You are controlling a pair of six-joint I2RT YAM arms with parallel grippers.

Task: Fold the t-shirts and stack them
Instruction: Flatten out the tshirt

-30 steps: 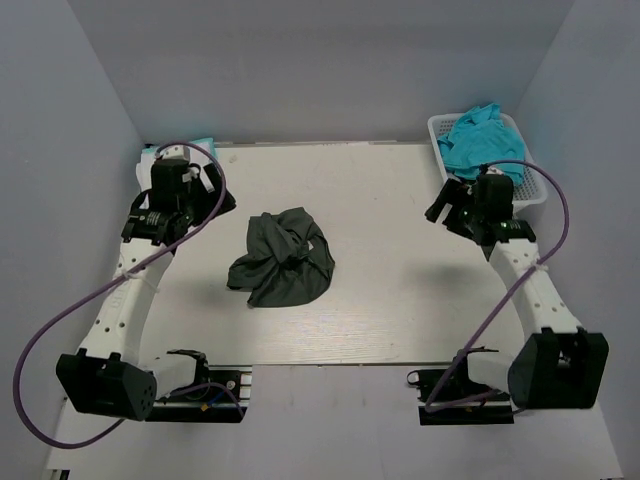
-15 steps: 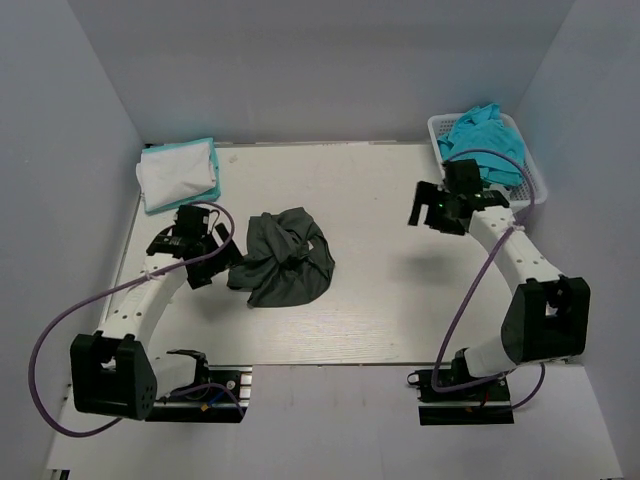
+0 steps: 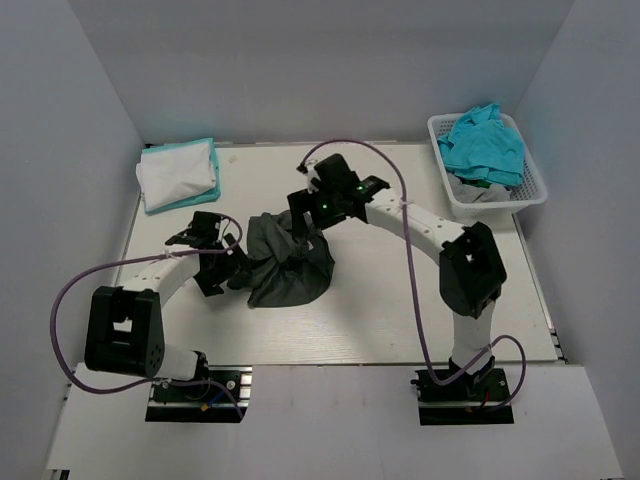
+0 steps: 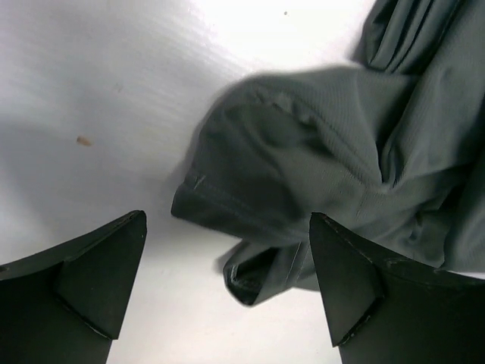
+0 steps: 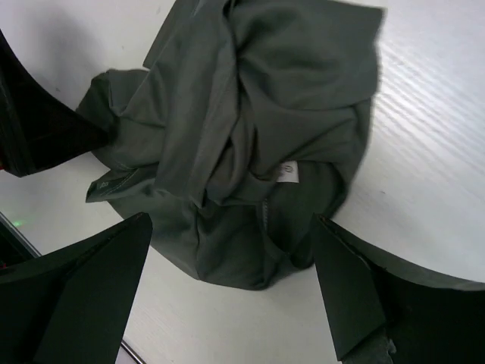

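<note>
Left claw point(image 4: 227, 220) is spread wide, its two dark fingers point(image 4: 98, 277) flanking a stitched sleeve hem of the crumpled dark charcoal cloth t-shirt point(image 4: 303, 152) with nothing pinched; whether the finger at 4 o'clock brushes the cloth I cannot tell. Right claw point(image 5: 231, 220) is likewise spread wide and holds nothing, hanging above the same heap, its fingers apart on either side of a small white label sewn into the bunched folds. The top view shows what neither wrist view does: the charcoal t-shirt point(image 3: 290, 265) lies on the pale wood-grain bench point(image 3: 400, 290) a little toward 9 o'clock of centre, the left claw point(image 3: 228, 268) at its 9 o'clock edge and the right claw point(image 3: 303, 225) over its 12 o'clock edge. Only that view takes in the folded white and turquoise t-shirts point(image 3: 178, 172) stacked in the 10 o'clock corner, and the white plastic lattice basket point(image 3: 520, 192) in the 2 o'clock corner with a rumpled turquoise t-shirt point(image 3: 482, 140) piled over a light grey one point(image 3: 478, 190). The right wrist view shows the label and, at its 9 o'clock edge, the dark tip of the left claw against the cloth. The left arm bends low from its base at 7 o'clock, forearm lying toward the shirt; the right arm rises from 5 o'clock, then reaches across toward 10 o'clock, wrist tipped downward.
</note>
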